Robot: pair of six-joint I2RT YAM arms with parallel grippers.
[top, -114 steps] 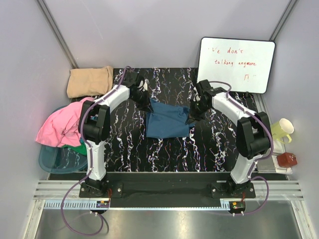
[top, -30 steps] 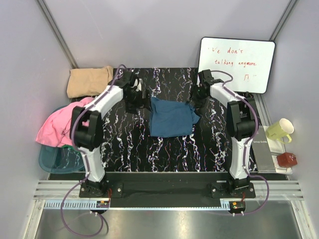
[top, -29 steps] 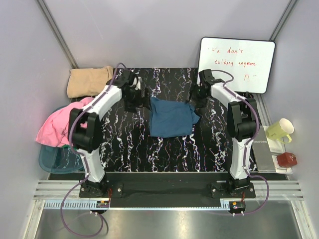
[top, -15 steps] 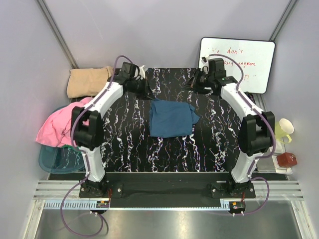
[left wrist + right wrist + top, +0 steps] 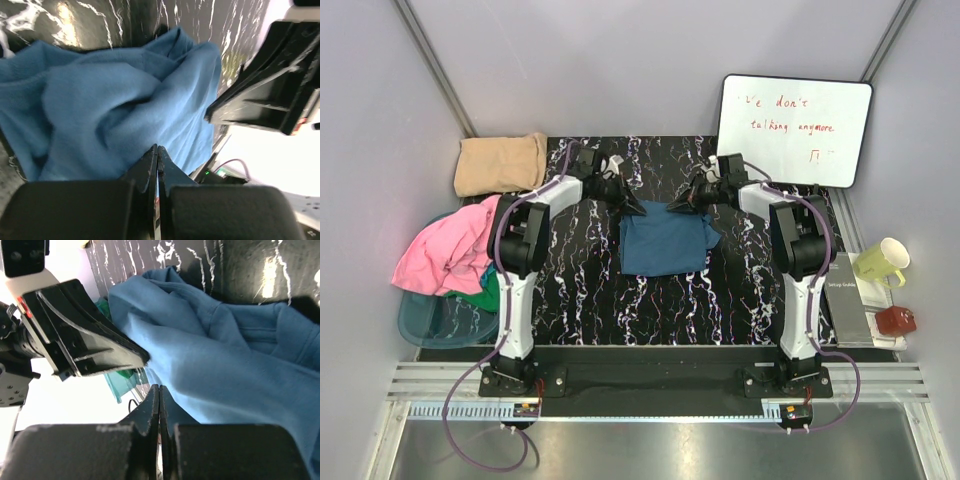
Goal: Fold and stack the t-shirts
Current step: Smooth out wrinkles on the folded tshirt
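Black marbled tabletop (image 5: 590, 290) is carrying the blue shirt (image 5: 663, 245) at its centre, rumpled and only partly folded. I am holding both arms at the shirt's 12 o'clock edge: left gripper (image 5: 638, 208) at 11, right gripper (image 5: 677, 203) at 1, tips close together. Both sets of jaws are showing together in the wrist views; whether cloth is pinched between them I cannot tell. Tan shirt (image 5: 500, 163) is lying folded at 10 o'clock, pink shirt (image 5: 445, 250) at 9. Step in hand, as I am judging it: folding the blue shirt. The next move is calling for a confirmed hold on the far hem before drawing it toward 6.
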